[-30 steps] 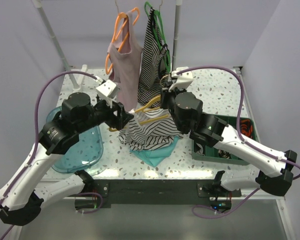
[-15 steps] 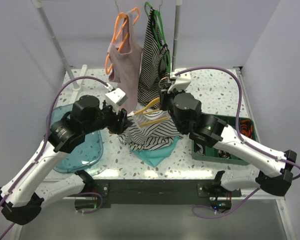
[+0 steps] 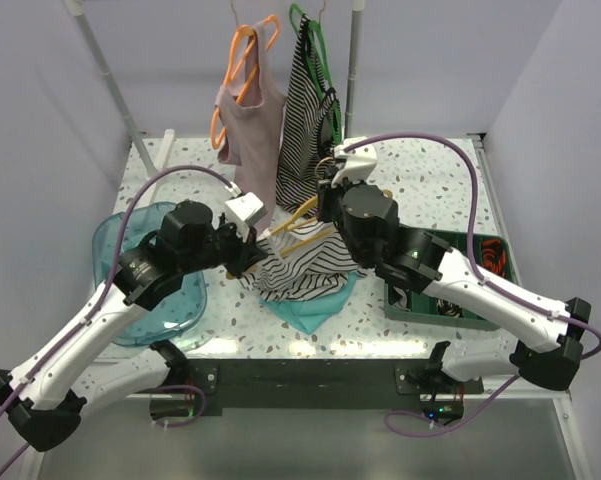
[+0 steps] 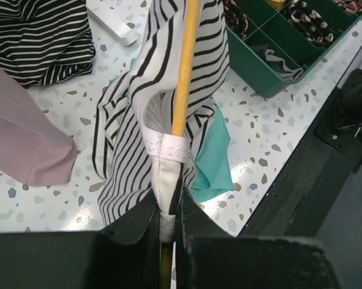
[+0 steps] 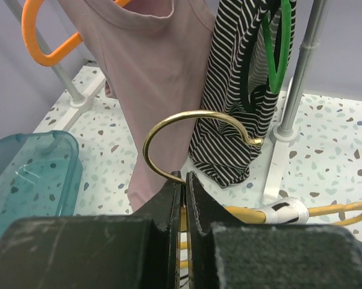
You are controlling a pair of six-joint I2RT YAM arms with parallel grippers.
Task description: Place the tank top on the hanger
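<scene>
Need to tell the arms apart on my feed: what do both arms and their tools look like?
They match. The left arm and right arm have white link shells, rounded black joint housings, and a purple cable looping to a white camera box at the wrist. The left tool and right tool are matte black, two-fingered.

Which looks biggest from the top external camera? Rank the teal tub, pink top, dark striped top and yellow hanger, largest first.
1. teal tub, though the left arm covers part of it.
2-3. pink top and dark striped top: too alike to rank.
4. yellow hanger, only partly in view.
</scene>
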